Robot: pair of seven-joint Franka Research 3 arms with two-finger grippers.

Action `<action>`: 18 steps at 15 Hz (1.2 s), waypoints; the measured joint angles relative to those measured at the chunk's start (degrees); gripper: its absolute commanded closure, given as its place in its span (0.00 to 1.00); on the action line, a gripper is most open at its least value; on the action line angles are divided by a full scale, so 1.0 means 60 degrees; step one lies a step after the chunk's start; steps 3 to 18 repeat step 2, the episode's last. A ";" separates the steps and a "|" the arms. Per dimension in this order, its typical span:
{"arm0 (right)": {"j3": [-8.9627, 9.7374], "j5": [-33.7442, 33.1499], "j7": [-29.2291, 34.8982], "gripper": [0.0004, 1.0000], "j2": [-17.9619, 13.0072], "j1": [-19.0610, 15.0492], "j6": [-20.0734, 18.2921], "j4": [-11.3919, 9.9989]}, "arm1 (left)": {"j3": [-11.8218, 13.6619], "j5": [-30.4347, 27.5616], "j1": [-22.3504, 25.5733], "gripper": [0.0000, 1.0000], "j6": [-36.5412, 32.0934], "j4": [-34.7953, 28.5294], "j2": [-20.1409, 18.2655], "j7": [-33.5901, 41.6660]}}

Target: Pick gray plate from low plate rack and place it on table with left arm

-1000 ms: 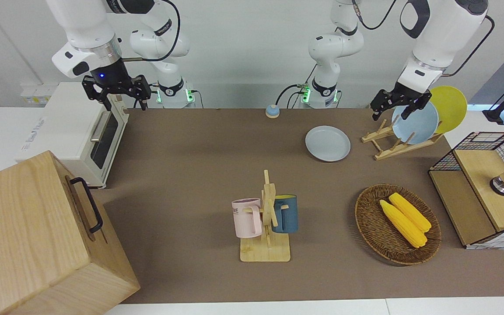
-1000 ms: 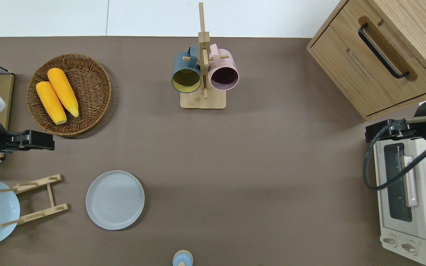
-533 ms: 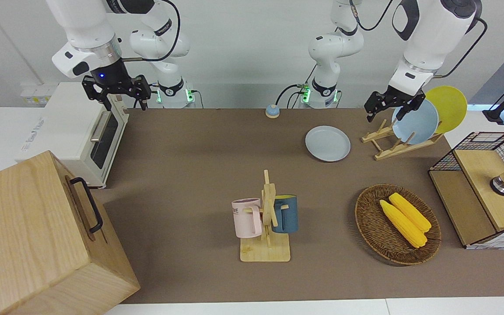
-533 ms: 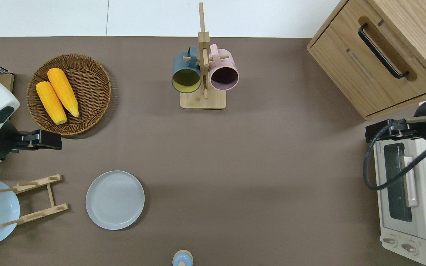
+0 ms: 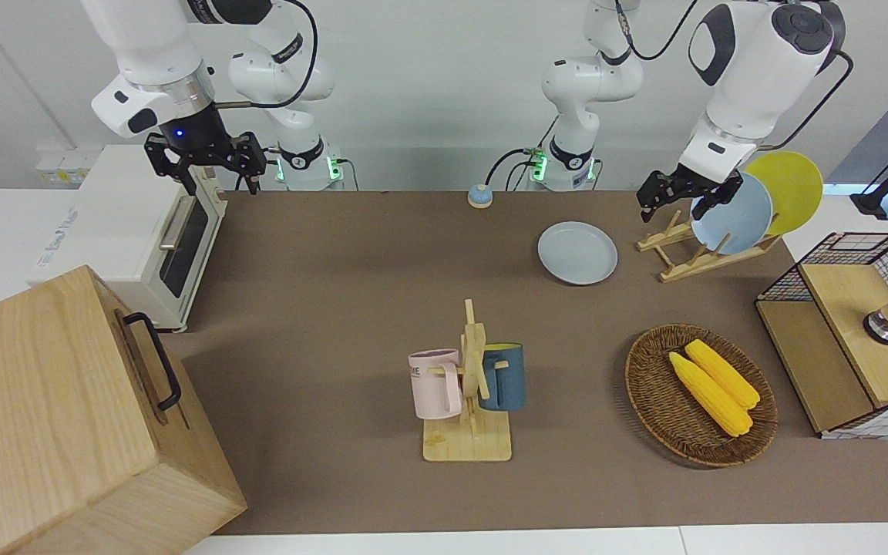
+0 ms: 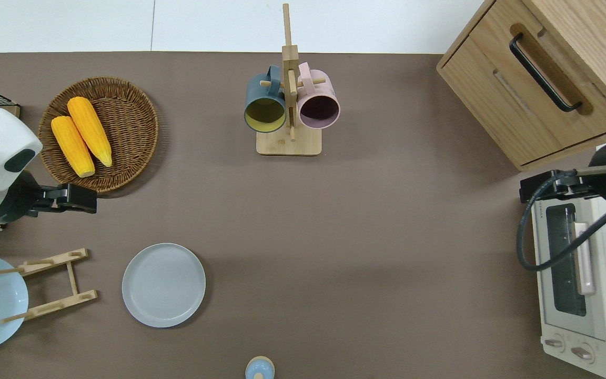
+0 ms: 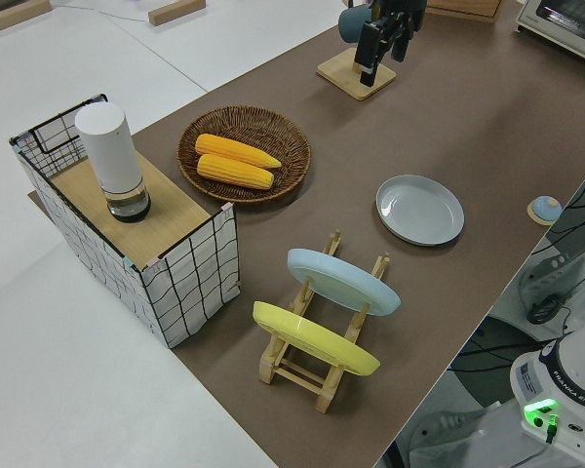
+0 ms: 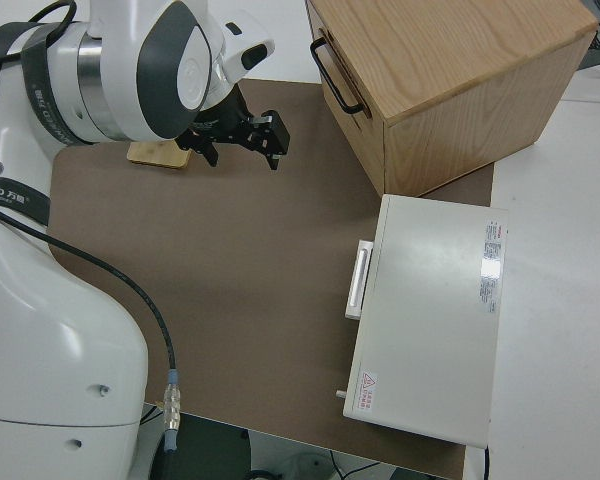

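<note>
We see the gray plate (image 5: 577,252) lying flat on the table (image 5: 351,308), just beside the low plate rack (image 5: 683,250), on the side toward the right arm's end. The rack holds a light blue plate (image 5: 737,216) and a yellow plate (image 5: 791,189), both leaning on the pegs. The left gripper (image 5: 681,194) is up in the air, over bare table between the wicker basket (image 6: 124,110) with two corn cobs (image 6: 82,134) and the rack. Its fingers are spread apart and hold nothing. The right arm is parked, and its gripper is open and empty.
</note>
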 measured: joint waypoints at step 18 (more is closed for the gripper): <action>0.0000 0.0000 0.0000 0.02 0.0000 0.0000 0.0000 0.0000 | 0.0012 0.0000 -0.0001 0.00 -0.0003 0.0000 -0.0001 0.0000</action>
